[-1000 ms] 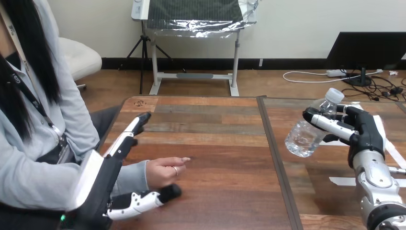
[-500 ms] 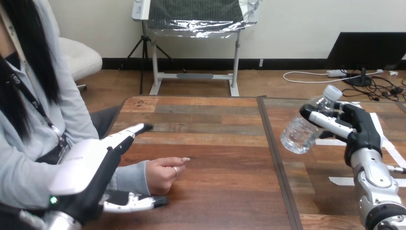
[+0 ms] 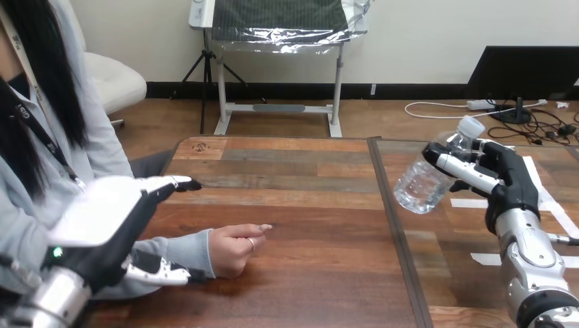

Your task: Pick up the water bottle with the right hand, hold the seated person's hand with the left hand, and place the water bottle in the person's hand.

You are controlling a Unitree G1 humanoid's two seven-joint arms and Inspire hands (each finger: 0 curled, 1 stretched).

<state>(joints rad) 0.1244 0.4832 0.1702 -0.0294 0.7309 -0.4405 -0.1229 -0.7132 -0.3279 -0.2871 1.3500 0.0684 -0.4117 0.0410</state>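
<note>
I am reading the first step as done. The robot's right hand (image 3: 509, 181) is gripping the clear plastic water bottle (image 3: 420, 184) with its fingers and thumb curled round the upper body. It is holding the bottle tilted, white cap up and to the right, in the air above the right half of the brown wooden plank table (image 3: 307, 205).

The second step is looking only begun. The left hand (image 3: 102, 215) is hovering at the table's left side, fingers straight and spread away from the thumb, closed on nothing. Its fingers are reaching over the person's grey sleeve (image 3: 181, 249) while the thumb is lying on the near side of that sleeve. I cannot tell whether either is touching the cloth, and nothing is curling round the wrist yet.

The person's hand (image 3: 235, 249) is resting on the table in a loose fist, well apart from the bottle and offering no open palm.

So by my judgement the hold on the person's hand is not yet made. The carry across the table and the placing of the bottle are both left to do.
</note>
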